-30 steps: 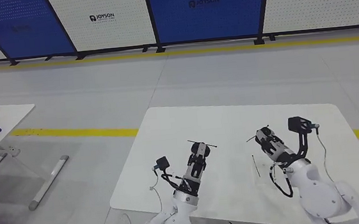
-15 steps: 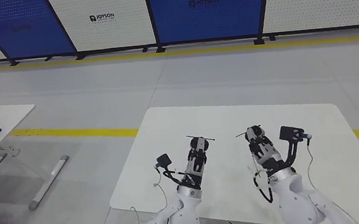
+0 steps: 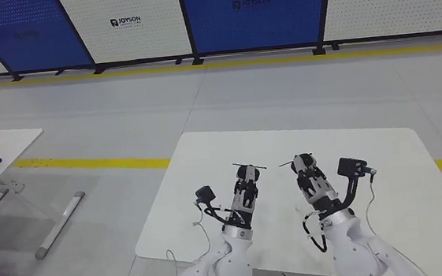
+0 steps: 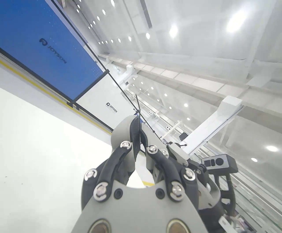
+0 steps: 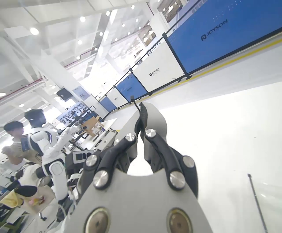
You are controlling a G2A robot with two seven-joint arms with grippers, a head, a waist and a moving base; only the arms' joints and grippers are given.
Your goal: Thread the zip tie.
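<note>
"Top view, and the zip tie (image 3: 251,167) is where?"

"Aloft above the white surface (image 3: 382,171), clamped in the closed left pincer (image 4: 138,123), a short black end poking past it. The right pincer (image 5: 141,114) is closed as well, on a black strip (image 5: 136,104) whose head (image 5: 132,97) juts just clear of it. Whether the two are ends of one tie, I cannot tell. A spare strip (image 5: 255,198) lies flat on the surface."

"What could go wrong from here?"

"A miss, in my judgement. The tail is thin and springy, the slot in the head small, and both pieces hang free in the air, so a slight twist of either wrist would carry the tail past the slot. A grip this close to the head might also crowd the opening."

"And the arms?"

"Both rise from the surface's near edge, forearms leaning inward, wrists tipped up so the pincers point up and away from the robot, near each other, not touching"
</note>
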